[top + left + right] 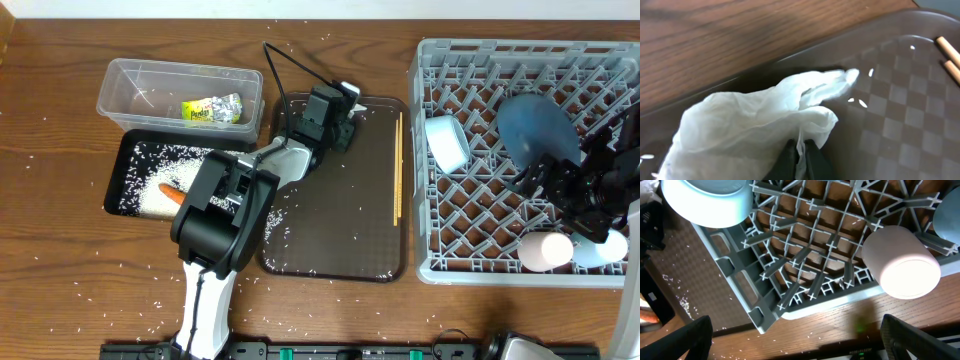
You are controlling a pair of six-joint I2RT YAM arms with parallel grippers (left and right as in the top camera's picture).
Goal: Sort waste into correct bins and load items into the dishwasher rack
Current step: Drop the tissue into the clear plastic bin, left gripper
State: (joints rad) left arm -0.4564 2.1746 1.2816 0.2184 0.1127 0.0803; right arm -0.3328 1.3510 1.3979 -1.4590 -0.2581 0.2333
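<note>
While the white crumpled paper [755, 125] lies at the far rim of the dark brown serving tray [900, 115], the left gripper [800, 155] has its fingers closed on a fold of it, so this piece awaits binning. The wooden chopsticks [398, 165] lie on the same tray, not yet loaded. The wrapper [212, 110] sits in the clear tub [130, 75]; the carrot [172, 193] and rice [150, 160] are in the black tray [115, 190], though loose grains dot the tabletop. The dishwasher rack [430, 265] holds the white bowl [447, 142], dark blue dish [537, 128], pink cup [548, 250] and light blue cup [598, 250]. Above it the right gripper [800, 337] hangs wide open and empty.
</note>
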